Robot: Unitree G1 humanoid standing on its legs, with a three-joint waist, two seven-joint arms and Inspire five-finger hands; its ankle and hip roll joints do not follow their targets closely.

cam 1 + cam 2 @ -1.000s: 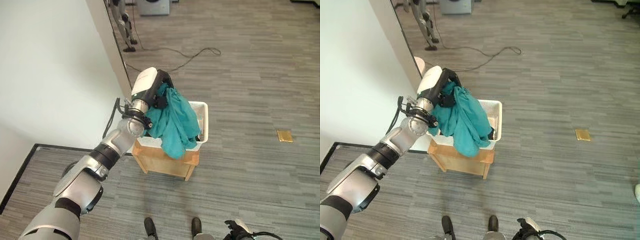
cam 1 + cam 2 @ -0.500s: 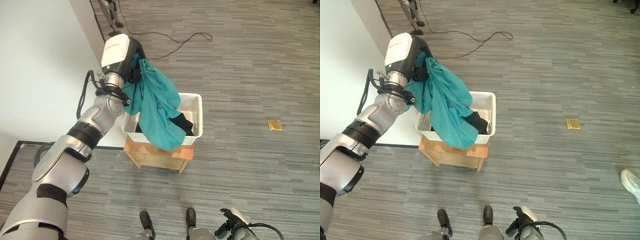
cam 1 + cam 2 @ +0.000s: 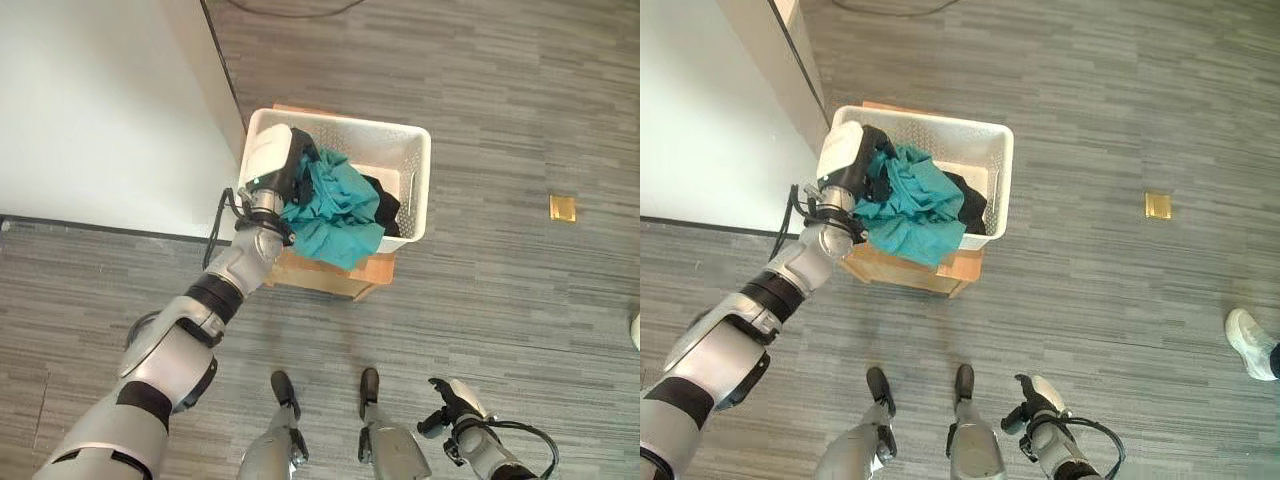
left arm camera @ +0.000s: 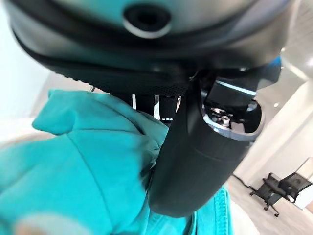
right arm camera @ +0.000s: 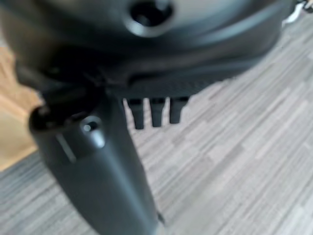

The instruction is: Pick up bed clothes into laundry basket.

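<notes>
Left hand fingers seemingly clutch teal cloth over basket.

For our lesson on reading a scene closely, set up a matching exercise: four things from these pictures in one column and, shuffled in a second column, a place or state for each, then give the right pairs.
Things:
1. teal cloth
2. laundry basket
3. left hand
4. right hand

Places or states:
A. low at the robot's side, above the floor, holding nothing
B. stands on a wooden stool beside the white wall
C. bunched at the basket's near rim, part hanging over it
D. closed on the cloth, over the basket

Pairs: 1-C, 2-B, 3-D, 4-A
</notes>
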